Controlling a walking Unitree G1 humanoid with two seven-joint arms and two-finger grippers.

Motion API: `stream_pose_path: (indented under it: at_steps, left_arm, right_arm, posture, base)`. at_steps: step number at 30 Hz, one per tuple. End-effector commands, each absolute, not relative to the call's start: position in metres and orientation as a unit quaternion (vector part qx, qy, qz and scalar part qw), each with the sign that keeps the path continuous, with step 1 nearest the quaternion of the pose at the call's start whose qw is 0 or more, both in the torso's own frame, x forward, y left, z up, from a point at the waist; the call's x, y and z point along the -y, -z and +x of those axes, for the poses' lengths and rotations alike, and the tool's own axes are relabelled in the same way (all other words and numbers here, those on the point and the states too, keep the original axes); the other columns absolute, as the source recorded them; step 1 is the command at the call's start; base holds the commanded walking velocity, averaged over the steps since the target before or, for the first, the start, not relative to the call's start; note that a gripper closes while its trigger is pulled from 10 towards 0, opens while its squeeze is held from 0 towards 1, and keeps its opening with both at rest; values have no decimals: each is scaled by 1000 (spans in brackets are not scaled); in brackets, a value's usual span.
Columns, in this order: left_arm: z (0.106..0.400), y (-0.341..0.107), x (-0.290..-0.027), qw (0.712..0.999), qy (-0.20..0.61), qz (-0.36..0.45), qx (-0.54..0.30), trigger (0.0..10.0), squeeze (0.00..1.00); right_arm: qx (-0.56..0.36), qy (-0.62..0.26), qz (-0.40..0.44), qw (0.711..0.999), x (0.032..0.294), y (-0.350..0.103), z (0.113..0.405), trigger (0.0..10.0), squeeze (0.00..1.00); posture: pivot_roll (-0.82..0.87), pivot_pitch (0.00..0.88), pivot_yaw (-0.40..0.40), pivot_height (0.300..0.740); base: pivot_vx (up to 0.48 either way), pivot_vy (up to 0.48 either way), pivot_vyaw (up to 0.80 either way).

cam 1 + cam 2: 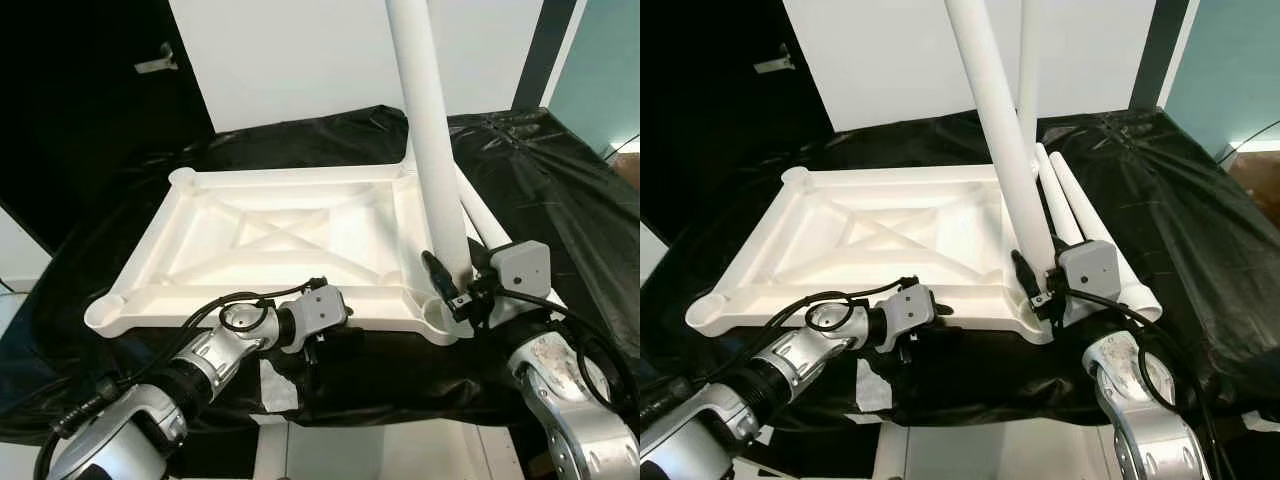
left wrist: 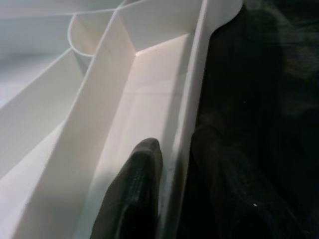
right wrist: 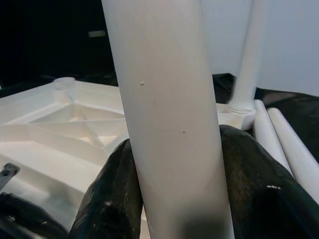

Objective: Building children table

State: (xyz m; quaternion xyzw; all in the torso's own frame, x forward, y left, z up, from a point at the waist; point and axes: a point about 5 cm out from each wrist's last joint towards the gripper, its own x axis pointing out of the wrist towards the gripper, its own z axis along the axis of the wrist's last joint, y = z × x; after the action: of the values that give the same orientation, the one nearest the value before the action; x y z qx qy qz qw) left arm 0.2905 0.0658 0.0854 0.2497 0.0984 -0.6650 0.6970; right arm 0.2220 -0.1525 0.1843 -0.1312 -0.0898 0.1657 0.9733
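A white table top [image 1: 250, 235] lies upside down on black cloth, its ribs facing up. My right gripper [image 1: 452, 290] is shut on a white leg [image 1: 430, 130] that is held tilted over the near right corner socket [image 1: 440, 318]; in the right wrist view both fingers [image 3: 109, 194] press against that leg [image 3: 169, 99]. A second leg [image 1: 1028, 70] stands upright at the far right corner. Two more legs [image 1: 1080, 215] lie side by side right of the top. My left gripper [image 1: 318, 345] is shut on the top's near rim [image 2: 187, 114], one finger [image 2: 134, 194] inside it and the other outside.
The black cloth [image 1: 560, 180] covers the whole work surface and drops off at the front edge. A white patch [image 1: 278, 385] shows on the cloth near the front. A white wall [image 1: 300, 60] stands behind, with dark space to the left.
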Motion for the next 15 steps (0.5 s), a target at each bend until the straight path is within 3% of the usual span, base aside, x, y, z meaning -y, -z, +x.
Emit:
stream_pose_path:
  at_steps: [1,15]
  left_arm:
    - [265,-54,-69,607,732,254,-175,10000,0]
    - [266,-51,-71,611,726,263,-173,10000,0]
  right_arm:
    - [58,-157,-128,978,156,-171,224,10000,0]
    - [102,-181,-206,956,145,-165,230,10000,0]
  posture:
    - [-234,45,90,740]
    - [-213,42,86,740]
  base:
    - [0,0,0]
    - [0,0,0]
